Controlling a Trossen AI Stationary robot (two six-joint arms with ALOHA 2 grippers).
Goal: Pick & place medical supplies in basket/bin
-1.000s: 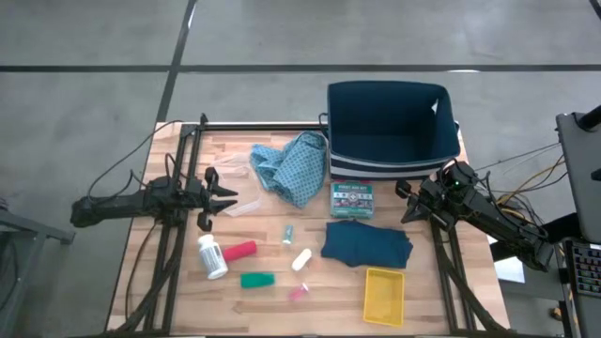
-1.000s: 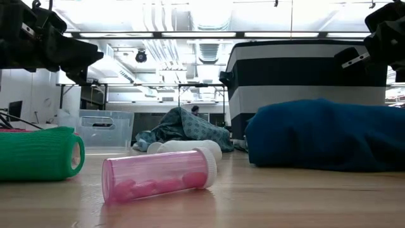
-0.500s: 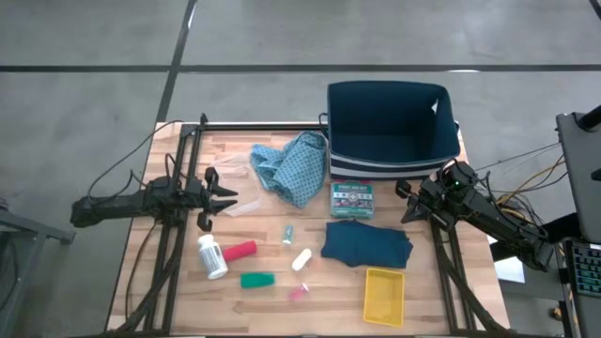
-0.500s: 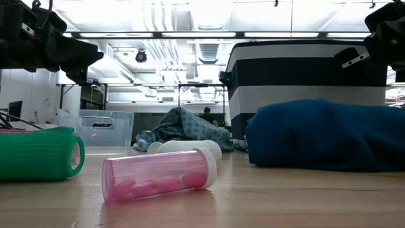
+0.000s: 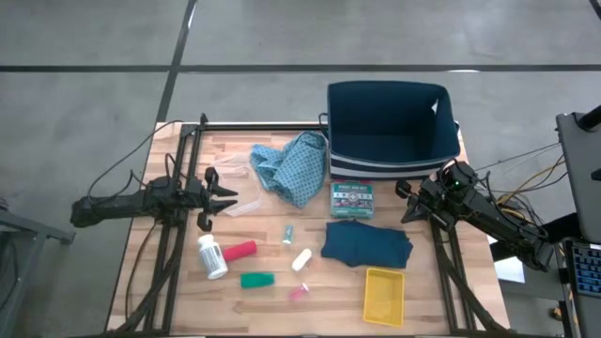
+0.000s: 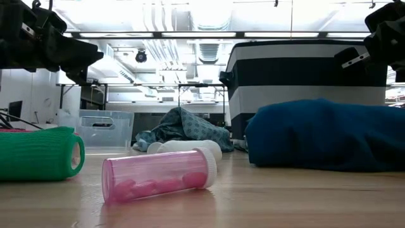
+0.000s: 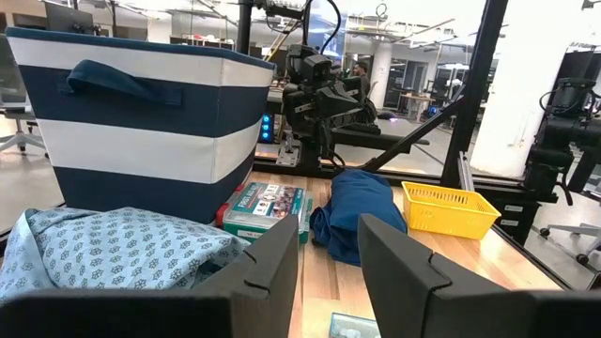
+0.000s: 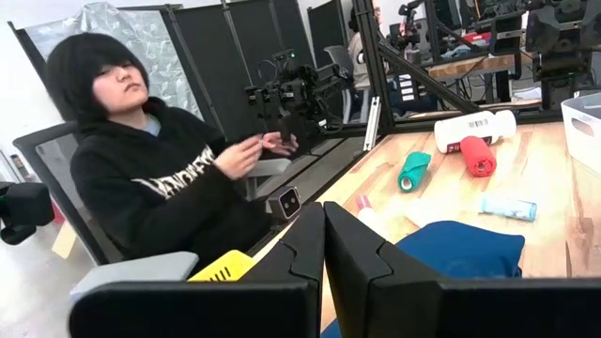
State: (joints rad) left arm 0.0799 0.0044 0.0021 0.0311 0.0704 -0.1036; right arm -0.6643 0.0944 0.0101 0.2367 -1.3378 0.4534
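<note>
Table stock, both arms idle, as I see it per camera.

High view: my left gripper [image 5: 225, 198] hovers at the left edge, fingers parted, holding nothing; my right gripper [image 5: 410, 202], clenched empty, sits right of the dark teal folded cloth [image 5: 366, 242]. The basket [image 5: 392, 131] stands far right; light-blue patterned cloth [image 5: 293, 165] left of it; white pill bottle [image 5: 211, 255], red cylinder [image 5: 239, 250] and green cylinder [image 5: 256, 280] near left. Low view: pink vial [image 6: 158, 175] nearest. Right wrist view: a seated person [image 8: 150, 188] beyond the table.

Green cylinder [image 6: 38, 154] cropped at edge
</note>
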